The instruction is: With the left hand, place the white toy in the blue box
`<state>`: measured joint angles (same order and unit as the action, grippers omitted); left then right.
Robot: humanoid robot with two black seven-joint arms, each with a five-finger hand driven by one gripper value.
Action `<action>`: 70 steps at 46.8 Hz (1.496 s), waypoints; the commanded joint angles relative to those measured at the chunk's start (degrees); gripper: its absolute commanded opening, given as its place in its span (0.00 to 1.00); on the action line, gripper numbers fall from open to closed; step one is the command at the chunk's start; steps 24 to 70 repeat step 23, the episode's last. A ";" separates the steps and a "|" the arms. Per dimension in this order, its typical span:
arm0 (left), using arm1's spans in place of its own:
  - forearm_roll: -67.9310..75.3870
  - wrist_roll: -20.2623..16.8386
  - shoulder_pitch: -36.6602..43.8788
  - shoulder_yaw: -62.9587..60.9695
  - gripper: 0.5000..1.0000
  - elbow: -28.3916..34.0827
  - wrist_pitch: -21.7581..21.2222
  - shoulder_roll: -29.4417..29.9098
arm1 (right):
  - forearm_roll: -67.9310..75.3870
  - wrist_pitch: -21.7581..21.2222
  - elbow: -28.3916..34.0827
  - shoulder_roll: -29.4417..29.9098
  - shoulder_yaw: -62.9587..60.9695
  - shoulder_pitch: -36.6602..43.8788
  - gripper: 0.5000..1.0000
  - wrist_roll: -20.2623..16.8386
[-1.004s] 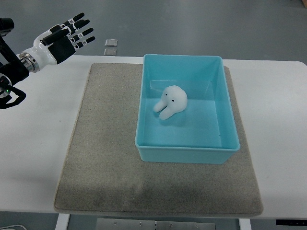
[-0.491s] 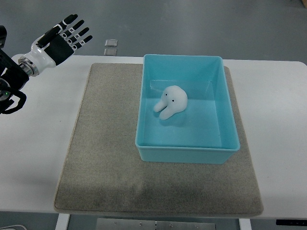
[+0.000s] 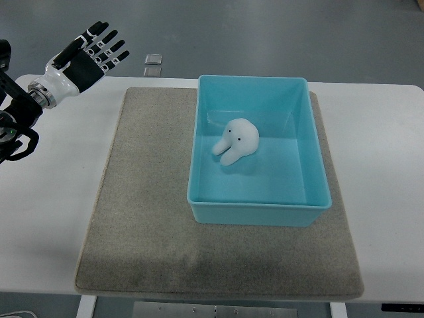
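Well, the white worktop (image 3: pixel 59 199) fills most of the frame, with a grey mat (image 3: pixel 146 199) laid across its middle and the blue box (image 3: pixel 258 215) sitting on the right half of that mat. Inside it, on the floor of the box a little left of centre, lies the white toy (image 3: pixel 236 140), clear of every wall as far as this view shows. So the placing looks done, and the step in hand reads as the retreat.

To do that well, the left hand (image 3: pixel 85 56) should stay high and out over the upper left of the frame, away from the box rim, so nothing nudges the box or drags the mat. No need to sweep back across the centre; a clean pull toward the left edge is the safe line.

The hand itself is empty, fingers (image 3: pixel 106 41) spread and pointing up and to the right, palm dark, with the white wrist running back to the arm at the left edge. It sits over the far left corner of the worktop, well apart from the toy, which is down and to the right of it with the left wall of the box and a stretch of mat between them.

The right hand does not show.
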<state>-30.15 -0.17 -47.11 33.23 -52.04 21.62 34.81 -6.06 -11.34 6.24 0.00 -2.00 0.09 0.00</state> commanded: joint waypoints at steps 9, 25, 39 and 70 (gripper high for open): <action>0.80 0.08 0.00 -0.10 0.99 0.01 0.00 0.79 | -0.35 -0.26 0.44 0.00 0.07 -0.09 0.87 -0.09; 0.97 0.08 0.00 -0.54 0.99 0.01 0.00 1.40 | -0.26 -0.79 0.97 0.00 -0.20 0.00 0.87 0.09; 0.97 0.08 0.00 -0.54 0.99 0.01 0.00 1.40 | -0.26 -0.79 0.97 0.00 -0.20 0.00 0.87 0.09; 0.97 0.08 0.00 -0.54 0.99 0.01 0.00 1.40 | -0.26 -0.79 0.97 0.00 -0.20 0.00 0.87 0.09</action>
